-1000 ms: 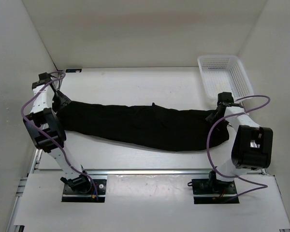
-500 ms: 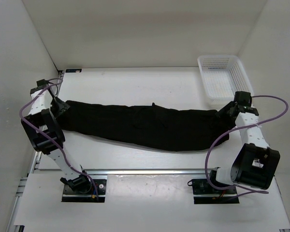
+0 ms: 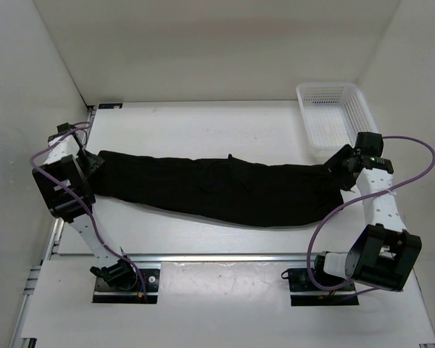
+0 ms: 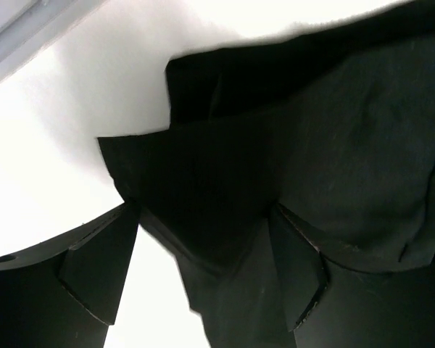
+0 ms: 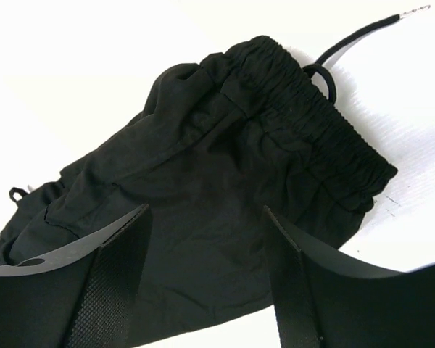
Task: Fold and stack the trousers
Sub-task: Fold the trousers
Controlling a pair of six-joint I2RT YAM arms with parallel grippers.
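Stretched flat across the table [image 3: 203,123]: black trousers [image 3: 217,190], waistband [image 5: 304,123] toward the right. Left gripper [image 4: 201,210] spread wide astride the leg end [image 4: 152,156]; right gripper [image 5: 204,214] spread above the waistband, pinching nothing.

The plain black soft-fabric trousers [image 3: 217,190] lie stretched out long and flat across the table [image 3: 203,123], running from my left to my right, both legs together in one narrow band that bows slightly toward me in the middle. The leg ends [image 4: 203,181] lie at my left, their edges loosely overlapped. At my right the gathered elastic waistband [image 5: 312,127] sits crumpled, and its thin drawstring [image 5: 351,42] trails out beyond it.
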